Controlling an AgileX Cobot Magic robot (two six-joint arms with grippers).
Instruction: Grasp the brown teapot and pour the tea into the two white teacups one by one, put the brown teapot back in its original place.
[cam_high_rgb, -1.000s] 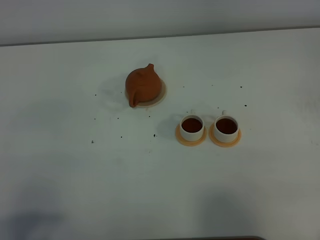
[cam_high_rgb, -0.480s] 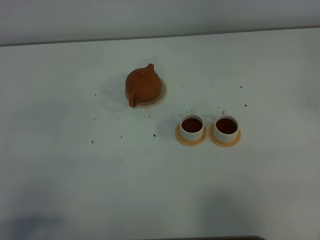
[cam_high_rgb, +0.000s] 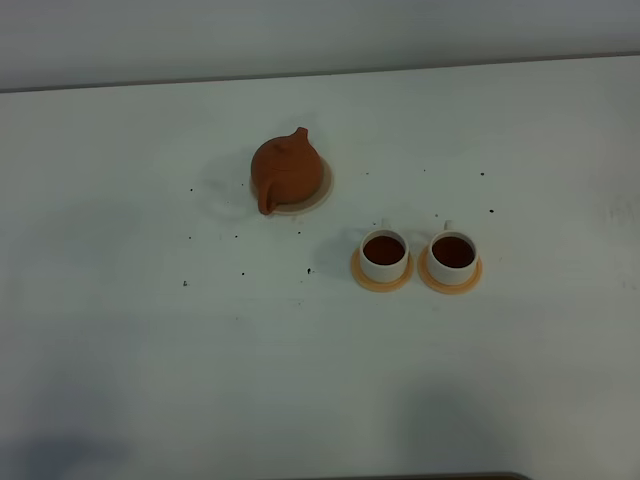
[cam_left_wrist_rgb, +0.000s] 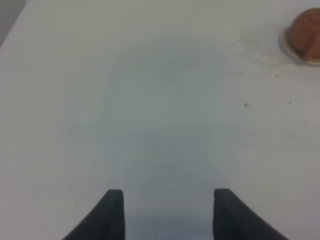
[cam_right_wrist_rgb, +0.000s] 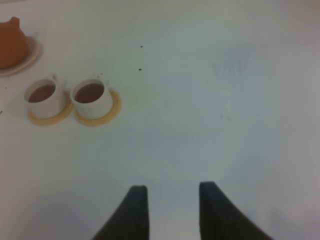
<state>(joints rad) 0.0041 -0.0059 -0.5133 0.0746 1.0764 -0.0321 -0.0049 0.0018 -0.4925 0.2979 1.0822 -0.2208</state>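
Nothing on the counter (cam_high_rgb: 120, 330) had shifted over the last second: the brown teapot (cam_high_rgb: 285, 170) sat on its beige saucer (cam_high_rgb: 322, 188), both white teacups (cam_high_rgb: 384, 255) (cam_high_rgb: 453, 254) held tea, and the left gripper (cam_left_wrist_rgb: 167, 212) and right gripper (cam_right_wrist_rgb: 170, 210) hung open and empty, suggesting the task was done.

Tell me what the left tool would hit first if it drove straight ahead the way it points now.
Probably nothing: ahead of the open left tool lies only bare table. The brown teapot on its saucer sits well off to one side, though depth is hard to judge.
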